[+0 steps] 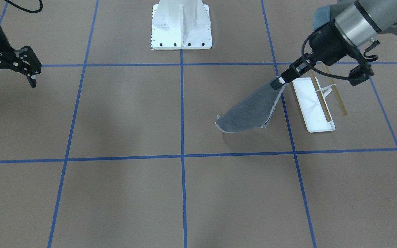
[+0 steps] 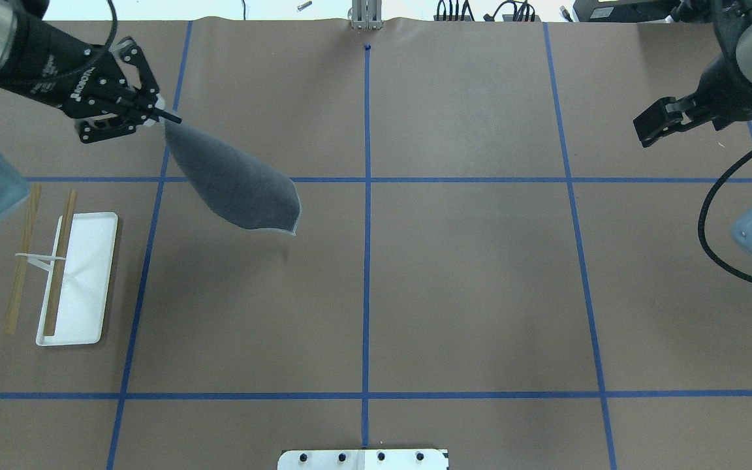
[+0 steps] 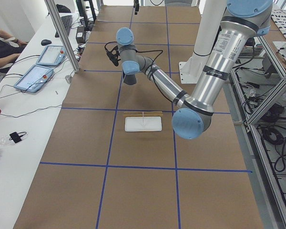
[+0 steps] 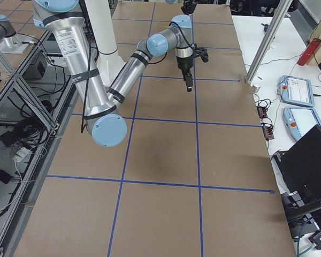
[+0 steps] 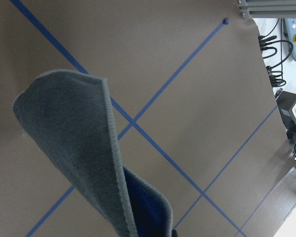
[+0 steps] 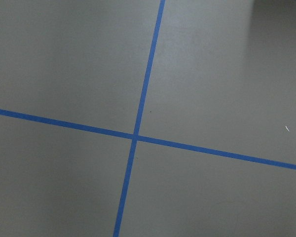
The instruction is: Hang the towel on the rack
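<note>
The towel (image 1: 248,112) is grey with a pale stitched edge. It hangs folded in the air from one corner, which is pinched in my left gripper (image 1: 278,82). In the overhead view the left gripper (image 2: 167,119) is shut on the towel (image 2: 232,179) at the far left. The left wrist view shows the towel (image 5: 74,143) with its blue face inside the fold. The rack (image 1: 314,105) stands beside the gripper, with a white tray (image 2: 82,294) and two tan rods (image 2: 59,261), both bare. My right gripper (image 1: 9,82) is open and empty, far off on the other side.
The white bolted robot pedestal (image 1: 181,27) stands at the table's robot-side edge; it also shows in the overhead view (image 2: 363,459). Blue tape lines (image 6: 135,136) grid the brown table. Cables and gear lie along the far edge (image 2: 480,10).
</note>
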`<state>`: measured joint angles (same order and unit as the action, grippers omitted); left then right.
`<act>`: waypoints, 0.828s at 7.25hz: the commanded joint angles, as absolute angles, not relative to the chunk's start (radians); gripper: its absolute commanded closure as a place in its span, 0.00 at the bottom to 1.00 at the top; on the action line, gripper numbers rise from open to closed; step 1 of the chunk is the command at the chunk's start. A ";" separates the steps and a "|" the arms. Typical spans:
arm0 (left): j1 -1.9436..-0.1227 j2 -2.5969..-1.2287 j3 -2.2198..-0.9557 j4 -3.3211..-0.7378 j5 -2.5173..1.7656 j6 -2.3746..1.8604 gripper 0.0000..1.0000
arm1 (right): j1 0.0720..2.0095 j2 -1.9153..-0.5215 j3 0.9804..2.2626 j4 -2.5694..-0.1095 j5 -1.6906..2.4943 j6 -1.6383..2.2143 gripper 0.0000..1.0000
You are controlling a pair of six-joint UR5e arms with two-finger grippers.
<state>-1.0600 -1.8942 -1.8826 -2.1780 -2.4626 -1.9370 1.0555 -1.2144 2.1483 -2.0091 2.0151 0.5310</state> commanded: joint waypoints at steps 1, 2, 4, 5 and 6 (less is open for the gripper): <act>-1.104 -1.682 -1.949 -2.180 -2.471 -1.746 1.00 | 1.121 -1.215 2.073 -2.008 2.100 0.491 0.00; -1.135 -1.604 -1.954 -2.180 -2.485 -1.635 1.00 | 1.138 -1.215 2.056 -2.009 2.118 0.470 0.00; -1.212 -1.464 -1.950 -2.180 -2.522 -1.420 1.00 | 1.147 -1.218 2.052 -2.010 2.138 0.468 0.00; -1.235 -1.415 -1.956 -2.183 -2.522 -1.357 1.00 | 1.150 -1.219 2.052 -2.010 2.151 0.469 0.00; -1.255 -1.351 -1.948 -2.184 -2.522 -1.248 1.00 | 1.152 -1.220 2.052 -2.010 2.151 0.475 0.00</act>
<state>-1.2278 -1.4237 -1.9513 -2.1823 -2.5198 -1.3618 1.1492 -1.2188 2.0531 -2.0095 2.1446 0.4707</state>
